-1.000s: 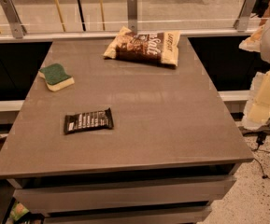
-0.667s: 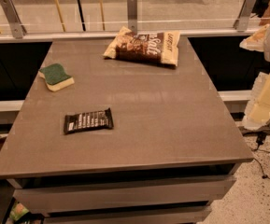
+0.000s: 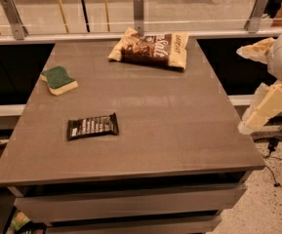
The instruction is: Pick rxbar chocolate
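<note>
The rxbar chocolate is a small flat dark bar with white lettering. It lies flat on the grey table, at the front left. My gripper hangs off the table's right edge, level with the middle of the table and far to the right of the bar. Its two cream fingers are spread apart, open and empty.
A tan-and-brown snack bag lies at the back centre of the table. A green-and-yellow sponge lies at the left. A glass railing with metal posts runs behind the table. Cables lie on the floor at the right.
My gripper has shifted slightly left, toward the table's right edge. The bar, bag and sponge have not moved.
</note>
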Motion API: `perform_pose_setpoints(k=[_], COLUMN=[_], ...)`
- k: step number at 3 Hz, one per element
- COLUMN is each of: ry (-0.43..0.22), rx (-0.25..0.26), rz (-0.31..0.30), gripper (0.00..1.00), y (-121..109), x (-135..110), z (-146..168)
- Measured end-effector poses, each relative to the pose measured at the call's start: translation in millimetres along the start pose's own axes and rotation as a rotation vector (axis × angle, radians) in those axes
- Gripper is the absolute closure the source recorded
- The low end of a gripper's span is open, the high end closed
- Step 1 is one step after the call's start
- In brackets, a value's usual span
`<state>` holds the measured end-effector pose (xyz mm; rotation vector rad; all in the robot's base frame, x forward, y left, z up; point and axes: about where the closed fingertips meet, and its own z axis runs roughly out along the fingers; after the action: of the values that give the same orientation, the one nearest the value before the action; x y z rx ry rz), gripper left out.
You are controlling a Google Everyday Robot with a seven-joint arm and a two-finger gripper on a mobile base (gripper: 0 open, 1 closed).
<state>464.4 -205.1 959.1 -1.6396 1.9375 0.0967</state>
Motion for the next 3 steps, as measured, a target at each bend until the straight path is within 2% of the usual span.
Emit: perform_pose_setpoints(k=[1,3], ry=[-0.117,-0.283], rx=[-0.044,-0.132], rz=[-0.019,-0.035], gripper=[0.0,0.0], y=[-5.8,-4.0], x=[-3.6,-14.1], z=[31.6,87.0])
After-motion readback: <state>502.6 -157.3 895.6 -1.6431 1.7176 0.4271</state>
